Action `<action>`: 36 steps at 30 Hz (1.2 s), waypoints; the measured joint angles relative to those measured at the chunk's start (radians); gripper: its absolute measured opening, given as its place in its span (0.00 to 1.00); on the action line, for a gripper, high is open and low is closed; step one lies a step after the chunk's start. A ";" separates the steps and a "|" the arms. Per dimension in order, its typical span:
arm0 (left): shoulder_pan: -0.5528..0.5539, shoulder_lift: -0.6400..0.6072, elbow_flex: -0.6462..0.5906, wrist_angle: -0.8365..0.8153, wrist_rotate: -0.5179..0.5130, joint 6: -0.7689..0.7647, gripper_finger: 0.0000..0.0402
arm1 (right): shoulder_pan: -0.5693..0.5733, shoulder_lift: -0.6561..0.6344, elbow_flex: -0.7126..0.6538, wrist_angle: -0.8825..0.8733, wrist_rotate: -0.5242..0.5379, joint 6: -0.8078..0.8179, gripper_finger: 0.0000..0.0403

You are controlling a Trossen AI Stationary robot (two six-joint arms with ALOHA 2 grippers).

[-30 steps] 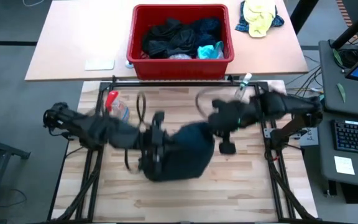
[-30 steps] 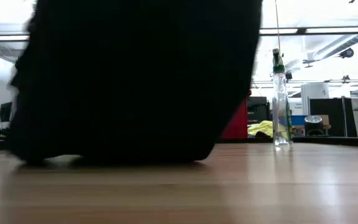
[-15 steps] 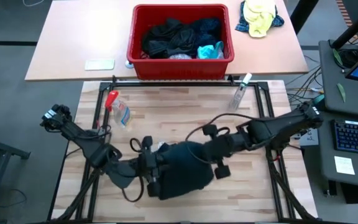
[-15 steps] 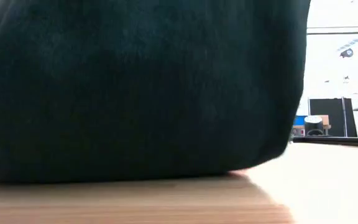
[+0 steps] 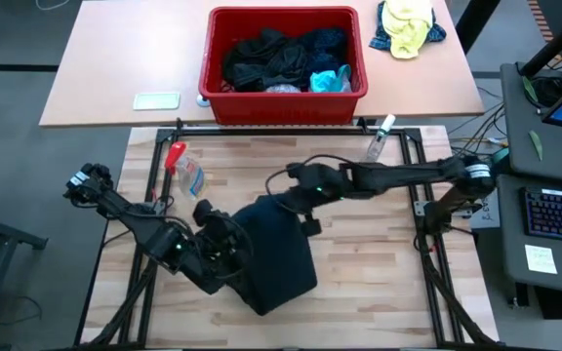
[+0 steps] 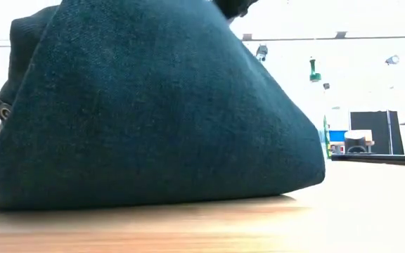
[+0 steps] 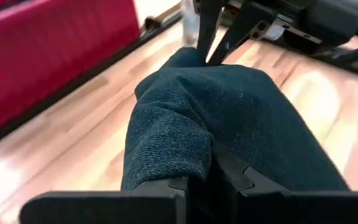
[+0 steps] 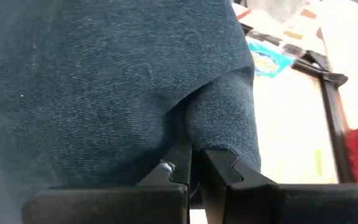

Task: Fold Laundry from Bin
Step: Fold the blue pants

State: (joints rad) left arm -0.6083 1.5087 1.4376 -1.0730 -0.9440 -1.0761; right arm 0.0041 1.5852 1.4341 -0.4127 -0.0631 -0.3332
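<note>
Laundry, one dark garment (image 5: 279, 255), hangs stretched between left pincer (image 5: 224, 244) and right pincer (image 5: 296, 200), each pinching an edge, probably to spread it flat on the tabletop (image 5: 379, 283).

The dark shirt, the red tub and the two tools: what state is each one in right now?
Dark shirt: out of the tub, on the wooden table, pinched at two spots.
Red tub: upright, clothes inside.
Left tool: shut on the shirt.
Right tool: shut on the shirt.
Spray bottle: standing on the table.
</note>
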 joint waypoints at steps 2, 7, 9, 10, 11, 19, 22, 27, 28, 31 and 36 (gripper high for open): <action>0.000 0.005 -0.001 -0.055 0.052 -0.059 0.03 | -0.014 0.041 -0.001 0.043 -0.020 0.000 0.02; -0.001 0.015 -0.048 -0.077 0.204 -0.134 0.03 | -0.017 0.150 -0.001 0.154 -0.024 -0.036 0.02; 0.000 0.015 -0.086 -0.079 0.259 -0.166 0.03 | -0.018 0.192 -0.001 0.200 -0.024 -0.048 0.02; 0.001 0.015 -0.104 -0.080 0.294 -0.178 0.03 | -0.019 0.210 -0.001 0.223 -0.023 -0.049 0.02; 0.002 0.015 -0.125 -0.079 0.335 -0.188 0.03 | -0.020 0.225 -0.001 0.239 -0.020 -0.047 0.02; 0.003 0.015 -0.302 -0.035 0.511 -0.219 0.04 | -0.026 0.312 -0.001 0.343 -0.014 0.007 0.02; 0.004 0.016 -0.347 -0.027 0.513 -0.239 0.06 | -0.029 0.340 -0.001 0.385 -0.012 0.030 0.03; 0.010 0.016 -0.381 -0.025 0.524 -0.280 0.13 | -0.045 0.362 -0.001 0.435 -0.014 0.113 0.11; 0.009 0.016 -0.381 -0.025 0.525 -0.280 0.15 | -0.051 0.362 -0.001 0.435 -0.015 0.127 0.14; 0.010 0.016 -0.372 -0.039 0.555 -0.277 0.21 | -0.070 0.349 -0.001 0.418 -0.015 0.152 0.23; 0.009 0.015 -0.351 -0.084 0.582 -0.272 0.30 | -0.105 0.289 -0.001 0.366 -0.010 0.156 0.38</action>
State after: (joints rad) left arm -0.5991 1.5234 1.0869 -1.1570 -0.3623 -1.3479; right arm -0.1006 1.8741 1.4330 -0.0467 -0.0730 -0.1776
